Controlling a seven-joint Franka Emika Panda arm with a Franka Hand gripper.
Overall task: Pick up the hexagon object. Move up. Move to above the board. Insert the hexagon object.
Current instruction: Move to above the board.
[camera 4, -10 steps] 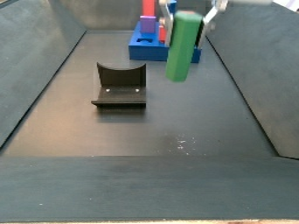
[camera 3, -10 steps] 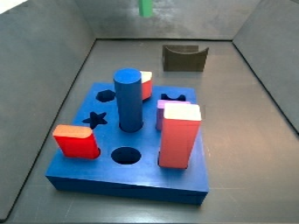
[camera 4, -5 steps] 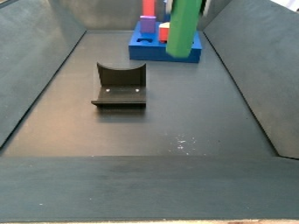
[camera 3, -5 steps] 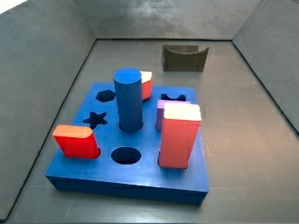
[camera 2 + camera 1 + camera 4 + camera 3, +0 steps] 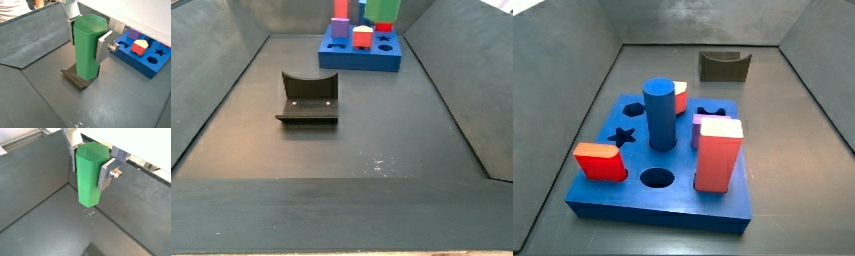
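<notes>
The hexagon object (image 5: 89, 175) is a light-green faceted post, held upright between my gripper's (image 5: 89, 169) flat silver fingers (image 5: 107, 172), high above the dark floor. It shows the same way in both wrist views (image 5: 87, 47), with the gripper (image 5: 88, 40) shut on it. In a side view only the post's lower end (image 5: 381, 10) shows at the upper edge, over the board (image 5: 358, 62). The board (image 5: 660, 207) is a blue slab with star and circle holes. In the other side view the gripper is out of view.
A blue cylinder (image 5: 660, 112), a red-pink block (image 5: 718, 155), a red block (image 5: 600, 160) and a purple peg (image 5: 710, 124) stand on the board. A dark olive block with a curved notch (image 5: 307, 98) lies mid-floor, also seen under the post (image 5: 77, 80). Grey walls enclose the floor.
The gripper has carried the green post straight upward. In a side view the post has risen almost out of the frame.
</notes>
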